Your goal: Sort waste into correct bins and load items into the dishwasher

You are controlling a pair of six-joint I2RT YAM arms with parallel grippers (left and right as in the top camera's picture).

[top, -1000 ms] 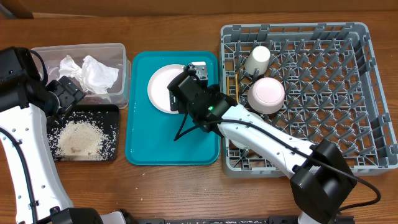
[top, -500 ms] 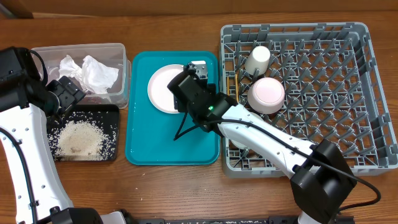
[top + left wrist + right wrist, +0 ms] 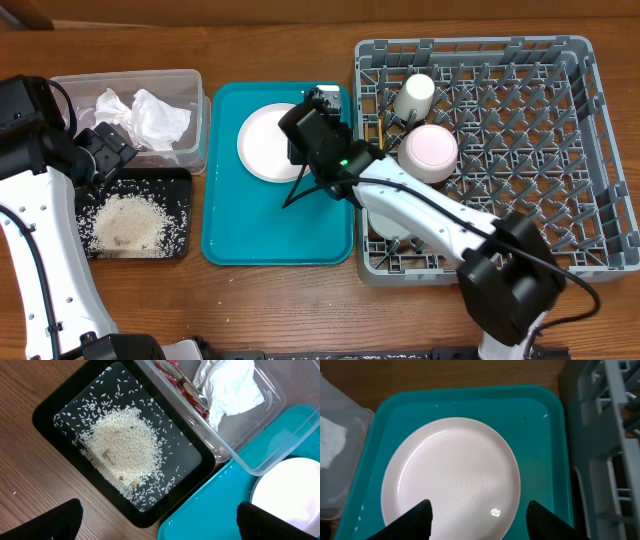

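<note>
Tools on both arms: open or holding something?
Left tool: open, empty.
Right tool: open above the round pale-pink plate, holding nothing.

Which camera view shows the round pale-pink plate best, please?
The right wrist view: the round pale-pink plate fills the frame almost whole, with only its lower edge cut off. Overhead shows it small, with the right arm covering its right side. The left wrist view catches just a slice at the lower right corner.
</note>
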